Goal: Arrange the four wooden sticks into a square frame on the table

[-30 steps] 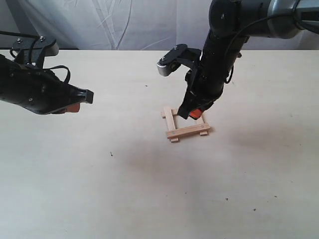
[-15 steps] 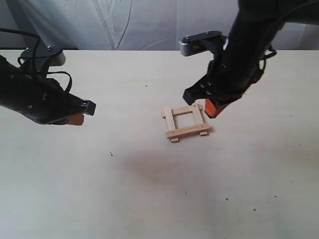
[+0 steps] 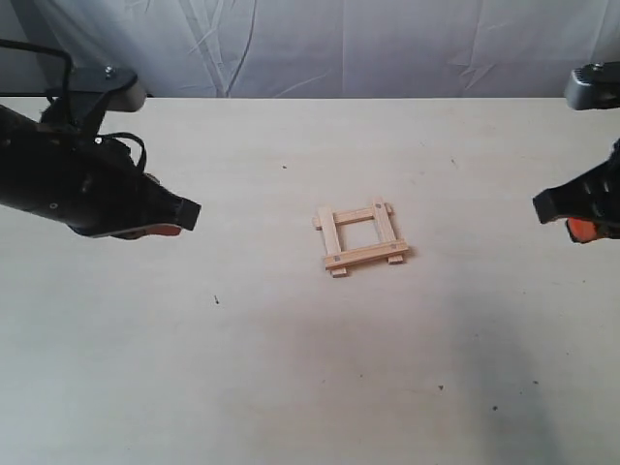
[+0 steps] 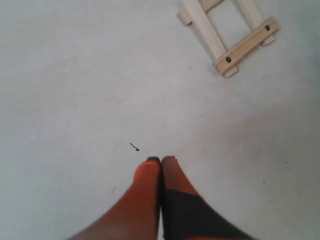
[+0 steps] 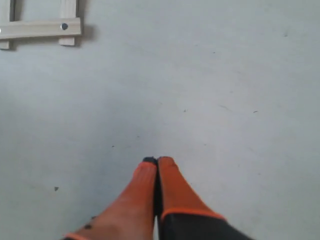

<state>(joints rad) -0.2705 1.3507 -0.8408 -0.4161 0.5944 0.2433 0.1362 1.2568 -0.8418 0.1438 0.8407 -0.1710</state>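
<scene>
The four wooden sticks lie crossed as a small square frame (image 3: pixel 359 238) near the middle of the table (image 3: pixel 291 368), ends sticking out at the corners. Most of the square frame (image 4: pixel 227 35) shows in the left wrist view, and one edge of the frame (image 5: pixel 37 28) in the right wrist view. My left gripper (image 3: pixel 172 225) hovers well to the left of the frame, orange fingers pressed together, holding nothing. My right gripper (image 3: pixel 579 228) is at the far right edge of the exterior view, also shut and holding nothing, its fingertips (image 5: pixel 150 162) touching.
A creased white cloth (image 3: pixel 320 44) hangs behind the table's far edge. Tiny dark specks (image 3: pixel 216 299) dot the pale surface. Bare tabletop surrounds the frame on all sides.
My right arm has lifted off the frame and swung away to the far right. The left gripper has drifted slightly right. The frame has not moved.
</scene>
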